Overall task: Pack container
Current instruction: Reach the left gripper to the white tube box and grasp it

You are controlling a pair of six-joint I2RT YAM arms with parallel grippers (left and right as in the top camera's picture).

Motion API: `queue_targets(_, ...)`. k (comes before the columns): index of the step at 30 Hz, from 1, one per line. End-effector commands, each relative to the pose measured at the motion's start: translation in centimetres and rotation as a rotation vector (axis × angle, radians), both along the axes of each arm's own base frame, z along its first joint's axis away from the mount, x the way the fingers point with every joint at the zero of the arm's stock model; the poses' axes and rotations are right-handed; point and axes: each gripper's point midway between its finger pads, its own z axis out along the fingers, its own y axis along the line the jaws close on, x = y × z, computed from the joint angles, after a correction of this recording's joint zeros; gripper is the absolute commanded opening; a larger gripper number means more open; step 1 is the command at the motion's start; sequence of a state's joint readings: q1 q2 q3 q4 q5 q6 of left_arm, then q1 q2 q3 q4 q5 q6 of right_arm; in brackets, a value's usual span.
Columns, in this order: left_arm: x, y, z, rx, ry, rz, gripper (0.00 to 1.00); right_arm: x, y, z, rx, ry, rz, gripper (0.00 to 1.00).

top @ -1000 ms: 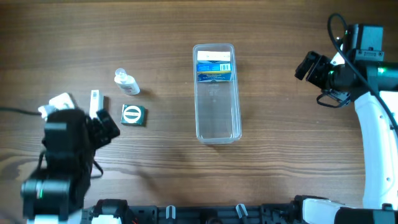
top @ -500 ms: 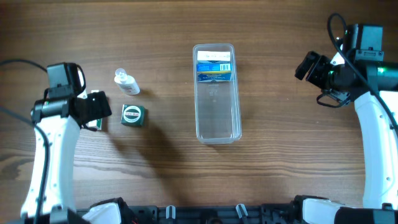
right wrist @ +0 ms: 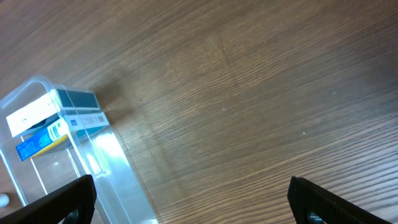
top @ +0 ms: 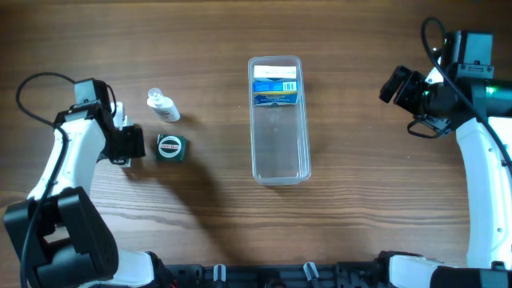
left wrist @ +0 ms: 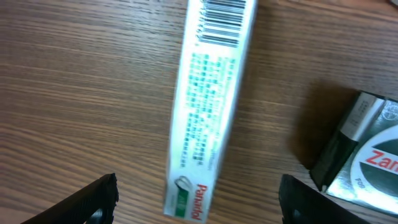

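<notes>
The left gripper (left wrist: 198,190) hangs low over the table (top: 360,200), its jaws spread wide and gripping nothing. A white box (left wrist: 211,106) lies flat on the wood between its fingertips, apart from both. In the wrist view the box's long side runs from 6 to 12 o'clock, with a barcode at the far end. At 3 o'clock of this gripper, just beside it, sits a green box (top: 170,148), dark with a round white mark on top, near the white box but not touching it. Well apart at 3 o'clock of the green box, in the middle of the table, stands the container (top: 279,152), clear, its long side running 6 to 12 o'clock. At 11 o'clock of the green box lies a bottle (top: 163,106), small and white. A blue carton (top: 275,86) rests inside the container's far end. At 3 o'clock of that far end, well apart, the right gripper (right wrist: 191,186) hovers with its jaws wide open and nothing between them. In its wrist view the container sits at 8 o'clock.
</notes>
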State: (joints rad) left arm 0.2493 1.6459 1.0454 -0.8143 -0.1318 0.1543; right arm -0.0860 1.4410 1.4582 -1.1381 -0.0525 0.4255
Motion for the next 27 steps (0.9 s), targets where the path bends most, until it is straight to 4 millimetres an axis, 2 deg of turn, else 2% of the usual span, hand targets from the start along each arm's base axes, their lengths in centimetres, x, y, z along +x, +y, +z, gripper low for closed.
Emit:
queue_targets(1,0.2,0.9,-0.1,-0.003,-0.009,0.003,0.82,0.0,0.2,-0.3,0.014,0.007,0.007,1.00)
queue_targets(12,1.9,1.4,-2.6,0.004,-0.007,-0.070,0.76,0.0,0.2,-0.3,0.014,0.007,0.008,1.00)
queue_targets(16,2.4,1.6,-2.8,0.009,-0.023,-0.069,0.70,0.0,0.2,-0.3,0.014,0.007,0.008,1.00)
queue_targets(17,2.5,1.6,-2.8,0.010,-0.025,-0.069,0.64,0.0,0.2,-0.3,0.014,0.007,0.008,1.00)
queue_targets(18,2.4,1.6,-2.8,0.009,-0.024,-0.069,0.50,0.1,0.2,-0.3,0.014,0.007,0.008,1.00)
queue_targets(19,2.4,1.6,-2.8,0.009,-0.024,-0.069,0.42,0.1,0.2,-0.3,0.014,0.007,0.008,1.00)
queue_targets(22,2.5,1.6,-2.5,0.003,-0.041,-0.007,0.24,0.1,0.2,-0.3,0.014,0.007,0.008,1.00)
queue_targets(25,2.7,1.7,-0.9,0.003,-0.078,0.049,0.13,0.0,0.2,-0.3,0.014,0.007,0.008,1.00)
queue_targets(27,3.1,1.8,1.7,0.003,-0.127,0.103,0.09,0.1,0.2,-0.3,0.014,0.007,0.007,1.00)
